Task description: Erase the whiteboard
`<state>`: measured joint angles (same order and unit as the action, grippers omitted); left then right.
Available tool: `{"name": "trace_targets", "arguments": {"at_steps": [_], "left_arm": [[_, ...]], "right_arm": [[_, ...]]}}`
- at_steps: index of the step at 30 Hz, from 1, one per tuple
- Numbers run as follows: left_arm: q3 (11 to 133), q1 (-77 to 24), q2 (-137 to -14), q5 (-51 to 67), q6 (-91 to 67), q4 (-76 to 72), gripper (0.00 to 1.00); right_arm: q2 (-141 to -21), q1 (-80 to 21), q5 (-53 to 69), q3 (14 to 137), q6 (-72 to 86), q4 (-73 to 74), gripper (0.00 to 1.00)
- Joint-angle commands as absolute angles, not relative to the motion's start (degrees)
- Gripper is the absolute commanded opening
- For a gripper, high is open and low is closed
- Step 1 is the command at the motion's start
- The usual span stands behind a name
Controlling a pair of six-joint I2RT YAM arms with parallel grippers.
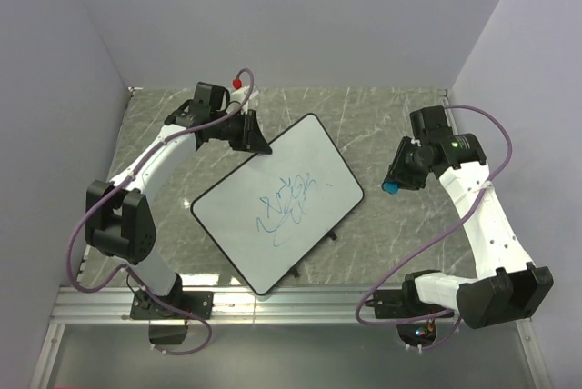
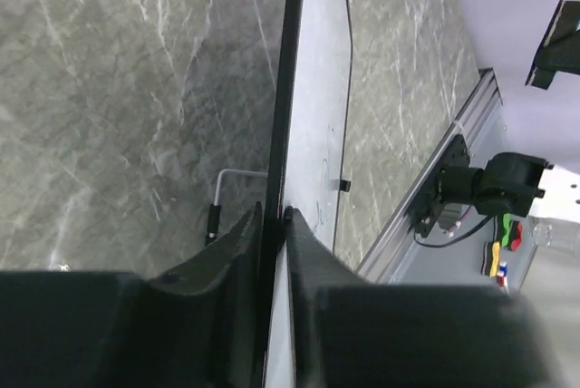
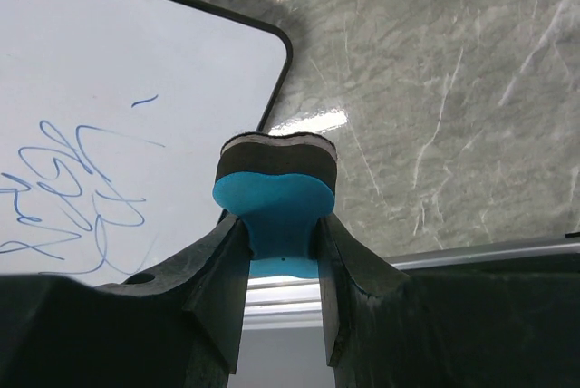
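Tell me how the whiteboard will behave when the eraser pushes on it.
Likely stiff: the whiteboard keeps a straight edge out from the left end effector pinching it. Held only at that one edge, it might pivot under a sideways rub. Its face looks smooth, so the eraser should glide.

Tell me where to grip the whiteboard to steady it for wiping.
Grip the whiteboard by its thin black rim on the far-left long edge, coming edge-on from outside, one finger on each face. The board is flat and thin, raised off the table, and that edge is clear of the blue scribbles.
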<state>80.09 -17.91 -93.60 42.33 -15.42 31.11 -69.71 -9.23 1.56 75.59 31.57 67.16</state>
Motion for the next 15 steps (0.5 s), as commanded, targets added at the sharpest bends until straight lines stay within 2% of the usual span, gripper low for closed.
{"name": "trace_targets", "arguments": {"at_steps": [1,3,4,15], "left_arm": [[81.56,-20.12,-95.01,46.41,-12.40,32.95,0.14],[81.74,-20.83,-96.32,45.88,-11.78,33.84,0.03],[81.56,-21.00,-96.68,45.70,-11.78,33.75,0.00],[84.45,-23.82,-102.48,34.63,-13.53,28.31,0.00]], "right_arm": [[-68.82,-9.67,2.11,75.33,30.67,67.94,0.00],[-68.21,-9.67,3.07,74.10,30.50,66.71,0.00],[-68.12,-9.67,3.25,73.83,30.41,66.45,0.00],[-68.38,-10.20,4.66,72.95,30.76,63.63,0.00]]}}
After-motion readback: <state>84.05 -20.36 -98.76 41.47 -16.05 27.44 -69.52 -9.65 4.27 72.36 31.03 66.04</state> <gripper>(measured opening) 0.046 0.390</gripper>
